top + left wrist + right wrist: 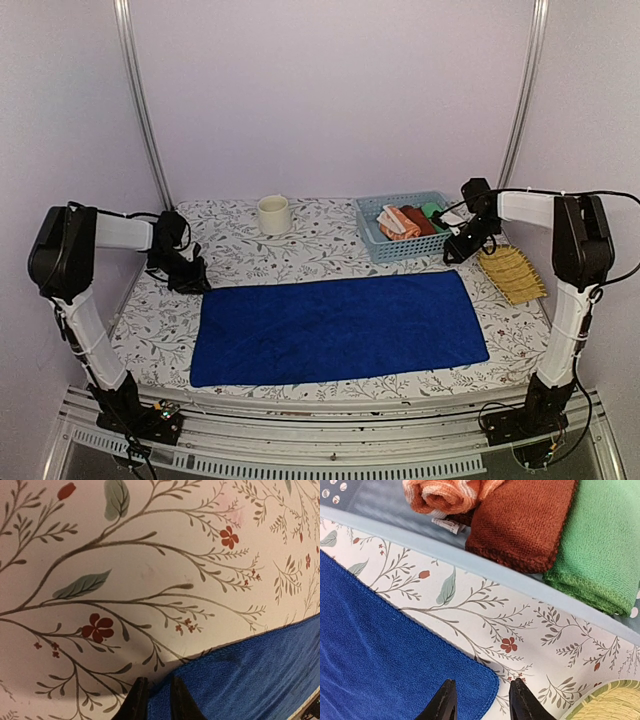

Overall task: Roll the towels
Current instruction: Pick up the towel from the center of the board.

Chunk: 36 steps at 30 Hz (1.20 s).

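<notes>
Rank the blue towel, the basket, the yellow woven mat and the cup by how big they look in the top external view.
1. blue towel, by far the largest.
2. basket.
3. yellow woven mat, somewhat smaller than the basket.
4. cup, the smallest.

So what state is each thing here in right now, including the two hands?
blue towel: spread flat, not rolled.
orange towel: rolled, lying in the basket.
red roll: rolled, in the basket.
green roll: rolled, in the basket.
cup: upright.
left hand: slightly open, fingers at the blue towel's edge.
right hand: open, fingers either side of the blue towel's corner.
</notes>
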Each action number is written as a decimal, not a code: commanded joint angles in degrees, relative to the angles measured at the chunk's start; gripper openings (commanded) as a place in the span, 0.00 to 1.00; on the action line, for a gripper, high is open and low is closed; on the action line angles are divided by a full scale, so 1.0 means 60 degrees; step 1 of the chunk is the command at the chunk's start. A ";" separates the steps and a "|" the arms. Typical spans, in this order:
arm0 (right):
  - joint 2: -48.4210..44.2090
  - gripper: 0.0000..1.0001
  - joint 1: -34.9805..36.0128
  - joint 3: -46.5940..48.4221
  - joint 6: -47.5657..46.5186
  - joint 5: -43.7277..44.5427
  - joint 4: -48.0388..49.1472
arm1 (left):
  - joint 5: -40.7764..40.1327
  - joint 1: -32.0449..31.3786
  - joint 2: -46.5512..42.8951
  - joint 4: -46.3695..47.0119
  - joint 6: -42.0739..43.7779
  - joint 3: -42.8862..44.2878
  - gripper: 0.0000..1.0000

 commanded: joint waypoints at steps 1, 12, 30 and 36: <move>-0.0180 0.39 -0.0161 -0.0161 0.0152 -0.0269 -0.0046 | 0.0160 0.0018 0.0113 -0.0295 0.0218 -0.0297 0.15; 0.0513 0.41 -0.0320 0.0109 0.0325 -0.0229 -0.0227 | -0.0300 0.0018 -0.0542 -0.0011 0.0336 -0.0441 0.00; 0.1110 0.38 -0.0337 0.0096 0.0214 0.0115 0.0023 | -0.0106 0.0020 -0.0618 0.0094 0.0400 -0.0483 0.00; 0.0958 0.23 -0.0451 0.0046 0.0165 -0.0035 -0.0106 | -0.0137 0.0022 -0.0670 0.0041 0.0448 -0.0428 0.00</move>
